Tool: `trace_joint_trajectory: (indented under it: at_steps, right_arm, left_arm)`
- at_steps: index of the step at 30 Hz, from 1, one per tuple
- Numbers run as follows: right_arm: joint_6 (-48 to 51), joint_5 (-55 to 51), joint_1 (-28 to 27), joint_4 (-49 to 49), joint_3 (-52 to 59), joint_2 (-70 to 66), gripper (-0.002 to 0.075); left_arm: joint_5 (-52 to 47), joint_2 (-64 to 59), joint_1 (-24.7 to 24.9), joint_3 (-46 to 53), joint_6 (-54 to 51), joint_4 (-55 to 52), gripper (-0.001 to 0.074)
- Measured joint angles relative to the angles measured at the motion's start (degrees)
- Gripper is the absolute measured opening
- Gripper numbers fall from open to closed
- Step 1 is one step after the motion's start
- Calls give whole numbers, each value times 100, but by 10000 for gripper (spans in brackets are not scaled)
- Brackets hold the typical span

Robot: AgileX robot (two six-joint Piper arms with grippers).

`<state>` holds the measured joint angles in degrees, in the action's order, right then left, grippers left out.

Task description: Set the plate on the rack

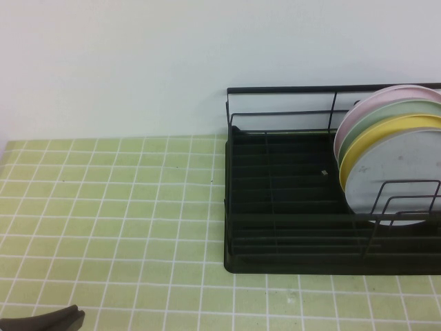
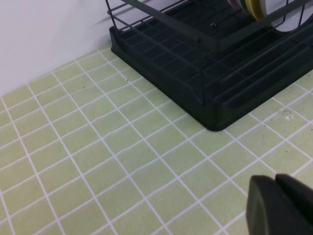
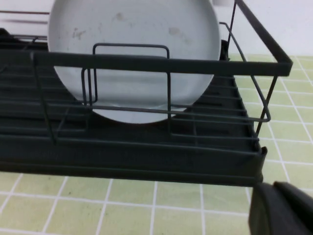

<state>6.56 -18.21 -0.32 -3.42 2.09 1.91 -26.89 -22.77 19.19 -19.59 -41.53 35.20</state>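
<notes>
Four plates (image 1: 400, 172) racked | left claw (image 1: 74, 317) closed, over table (image 1: 103, 207) | right claw (image 3: 271, 188) closed, before rack (image 3: 146, 156)

The rack (image 1: 275, 207) beyond the jaws is black wire. In it stand a pink plate (image 1: 372, 103), a pale green plate (image 1: 394, 110), a yellow plate (image 1: 386, 134) and a grey-white plate (image 3: 137, 29) with faint marks, perhaps smudges. Under the jaws the table (image 1: 103, 207) is light green with a white grid. The left gripper (image 2: 275, 196) and right gripper (image 3: 274, 196) look black.
</notes>
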Motion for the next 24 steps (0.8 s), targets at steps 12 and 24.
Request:
trace_joint_trajectory:
  at_steps: [12, 24]
  right_arm:
    - [0, 12, 269, 0, 0, 0, 1]
    - [0, 1, 269, 0, 0, -27, 1]
  left_arm:
    - [-19, 0, 0, 0, 0, 0, -1]
    - [-19, 0, 0, 0, 0, 0, -2]
